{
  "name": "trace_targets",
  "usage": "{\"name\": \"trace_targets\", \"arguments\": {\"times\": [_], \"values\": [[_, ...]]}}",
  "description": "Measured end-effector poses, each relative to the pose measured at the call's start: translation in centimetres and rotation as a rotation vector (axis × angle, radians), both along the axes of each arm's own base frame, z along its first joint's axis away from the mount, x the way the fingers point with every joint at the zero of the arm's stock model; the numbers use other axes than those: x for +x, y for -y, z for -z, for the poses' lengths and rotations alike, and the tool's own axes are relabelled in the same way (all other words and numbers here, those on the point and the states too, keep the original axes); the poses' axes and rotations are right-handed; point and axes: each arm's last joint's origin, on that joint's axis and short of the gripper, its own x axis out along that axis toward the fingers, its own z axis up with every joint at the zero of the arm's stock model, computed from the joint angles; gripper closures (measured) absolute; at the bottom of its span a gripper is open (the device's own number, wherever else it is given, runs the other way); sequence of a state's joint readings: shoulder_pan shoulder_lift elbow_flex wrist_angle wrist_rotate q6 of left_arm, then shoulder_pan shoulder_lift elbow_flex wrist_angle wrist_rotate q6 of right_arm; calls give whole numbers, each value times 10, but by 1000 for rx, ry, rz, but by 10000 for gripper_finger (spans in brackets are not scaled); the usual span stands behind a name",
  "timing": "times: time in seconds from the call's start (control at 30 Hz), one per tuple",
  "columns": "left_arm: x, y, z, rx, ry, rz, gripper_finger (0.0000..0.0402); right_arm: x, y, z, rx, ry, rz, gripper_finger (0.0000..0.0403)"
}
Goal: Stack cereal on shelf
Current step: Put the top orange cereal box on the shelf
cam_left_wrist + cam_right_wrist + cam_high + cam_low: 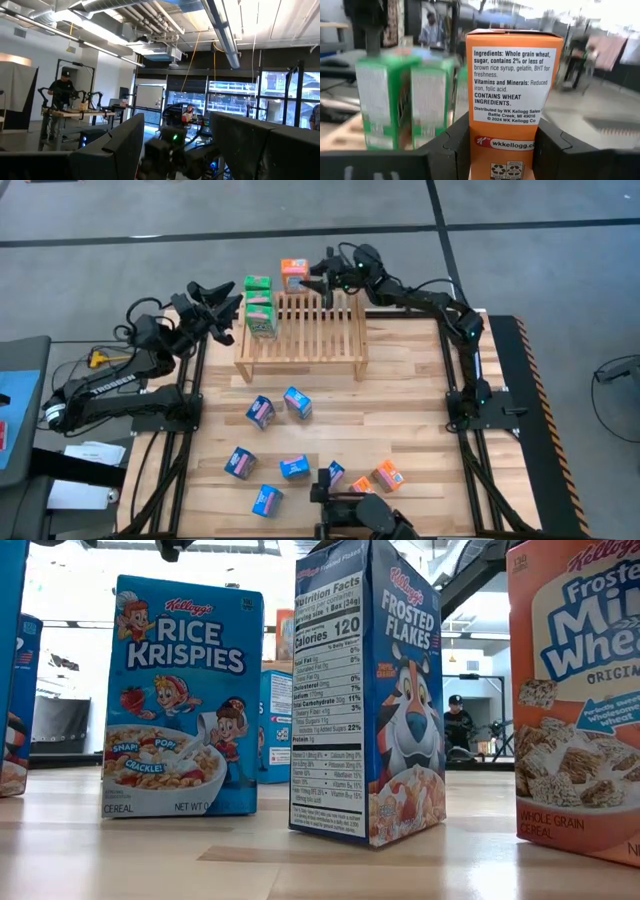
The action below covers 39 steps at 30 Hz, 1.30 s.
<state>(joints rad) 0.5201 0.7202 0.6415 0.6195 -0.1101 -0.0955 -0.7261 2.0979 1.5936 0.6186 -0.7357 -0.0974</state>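
R claw is clamped on an orange box, upright, long axis vertical, fingers on its two sides. In the high view R claw and the orange box sit at the shelf's far edge, about 12 o'clock of its centre. Three green boxes stand at the shelf's 10–11 o'clock corner, just beside the orange one at its 8–9 o'clock.

The set-down prob. turns on this: the free slat space lies right below and toward 6 o'clock of the held box, the green row close alongside, so little side room.

L claw hovers at the shelf's 9 o'clock by the green boxes, fingers apart, holding nothing.

Loose blue boxes and others lie on the surface at 6 o'clock of the shelf, nearer neither arm clearly.
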Motion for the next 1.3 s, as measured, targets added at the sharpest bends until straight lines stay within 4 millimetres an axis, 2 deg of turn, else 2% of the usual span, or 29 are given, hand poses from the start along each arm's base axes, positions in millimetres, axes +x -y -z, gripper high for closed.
{"name": "trace_targets", "arguments": {"times": [0.07,0.2,0.4,0.5,0.7,0.83,0.97,1.17,1.3], "values": [[0,0,0,-1,-1,2,184,-1,1,-1,28,16,-18,232],[0,0,0,12,-9,14,184,7,-5,11,52,-14,-42,232],[0,0,0,18,-14,7,184,13,-12,10,25,-12,-56,232],[0,0,0,17,-14,7,184,17,-16,18,39,-24,-55,232],[0,-1,0,18,-14,3,184,10,-13,32,77,-29,-48,232],[0,-2,1,14,-16,-1,184,2,-10,28,82,58,-69,232],[-1,-4,1,9,-15,-9,184,3,-9,35,104,64,-72,232],[-1,-4,1,11,-16,-9,184,1,-7,33,110,64,-72,232],[-1,-4,1,13,-19,-4,184,7,-14,35,58,58,-65,232]]}}
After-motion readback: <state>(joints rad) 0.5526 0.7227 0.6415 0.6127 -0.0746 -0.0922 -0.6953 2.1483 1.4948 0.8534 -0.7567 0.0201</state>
